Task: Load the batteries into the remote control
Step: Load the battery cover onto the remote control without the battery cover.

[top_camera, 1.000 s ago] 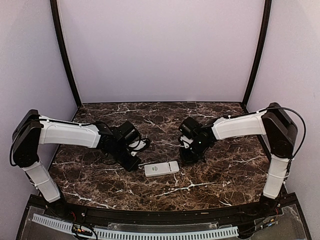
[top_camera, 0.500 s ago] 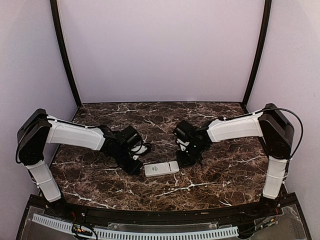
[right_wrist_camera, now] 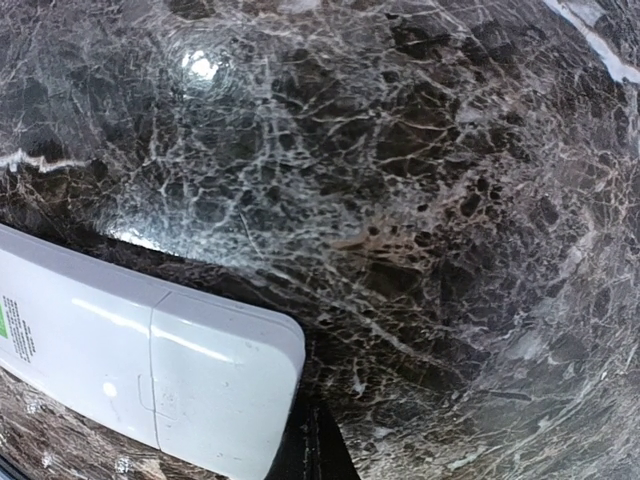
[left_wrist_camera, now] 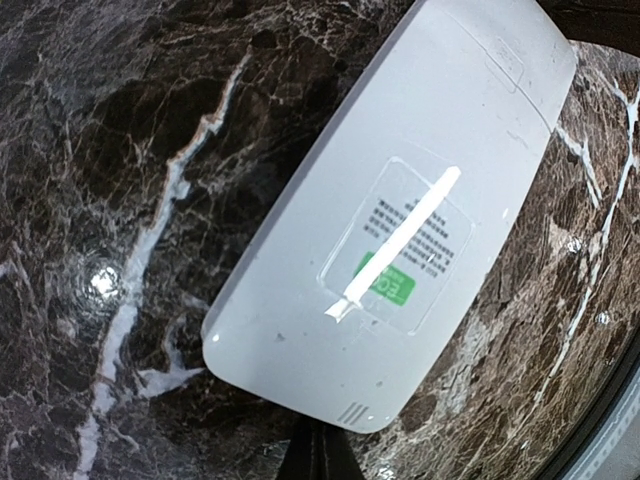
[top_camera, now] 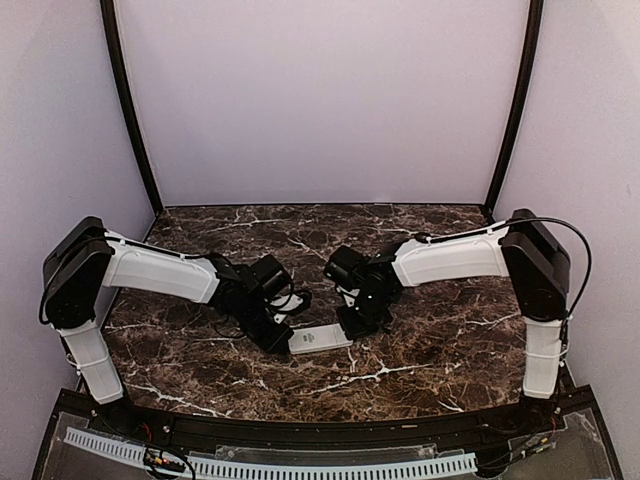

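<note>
**Grippers bracketing the remote control, back side up**

Left gripper (top_camera: 282, 339) and right gripper (top_camera: 352, 321), each with its fingers pressed together, sit at opposite ends of the remote control (top_camera: 320, 338). It lies label-up on the marble table (top_camera: 430, 345). Bracing one end probably steadies it for pushing the battery cover (right_wrist_camera: 220, 385) shut. No batteries are in view.

Dark brown marble-pattern desk (top_camera: 450, 345), white veins. White remote control (top_camera: 320, 338) flat on it, back up, label (left_wrist_camera: 405, 245) showing, 6 o'clock from desk centre.
</note>
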`<action>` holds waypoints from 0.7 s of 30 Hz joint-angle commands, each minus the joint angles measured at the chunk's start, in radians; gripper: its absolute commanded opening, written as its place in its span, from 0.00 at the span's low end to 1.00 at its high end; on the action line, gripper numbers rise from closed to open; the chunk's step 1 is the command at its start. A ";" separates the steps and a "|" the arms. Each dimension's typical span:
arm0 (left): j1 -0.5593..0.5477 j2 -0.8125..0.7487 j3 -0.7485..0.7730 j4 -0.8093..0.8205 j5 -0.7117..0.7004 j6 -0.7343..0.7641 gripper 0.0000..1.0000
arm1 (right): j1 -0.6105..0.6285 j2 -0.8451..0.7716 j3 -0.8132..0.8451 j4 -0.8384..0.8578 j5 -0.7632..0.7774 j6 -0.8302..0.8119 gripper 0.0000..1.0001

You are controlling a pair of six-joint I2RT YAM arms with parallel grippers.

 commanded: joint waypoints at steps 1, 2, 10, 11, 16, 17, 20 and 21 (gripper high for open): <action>-0.013 0.014 0.022 0.014 0.035 0.019 0.00 | 0.020 0.033 0.034 -0.004 -0.010 0.011 0.00; -0.013 0.014 0.022 0.014 0.035 0.020 0.00 | 0.021 0.035 0.036 -0.003 -0.010 0.009 0.00; -0.014 0.013 0.018 0.014 0.026 0.030 0.00 | 0.013 0.021 0.009 -0.013 0.005 0.004 0.00; -0.014 0.011 0.016 0.012 0.022 0.032 0.00 | 0.003 0.008 -0.008 -0.022 0.019 0.003 0.00; -0.013 0.007 0.006 0.002 0.002 0.048 0.00 | -0.072 -0.087 -0.091 -0.003 0.026 -0.021 0.00; -0.013 0.007 0.005 -0.001 0.000 0.050 0.00 | -0.078 -0.098 -0.090 -0.004 0.022 -0.036 0.00; -0.013 0.008 0.003 -0.001 -0.002 0.052 0.00 | -0.089 -0.113 -0.057 -0.031 0.015 -0.072 0.00; -0.013 0.008 0.004 -0.002 -0.002 0.052 0.00 | -0.090 -0.118 -0.041 -0.038 0.012 -0.084 0.00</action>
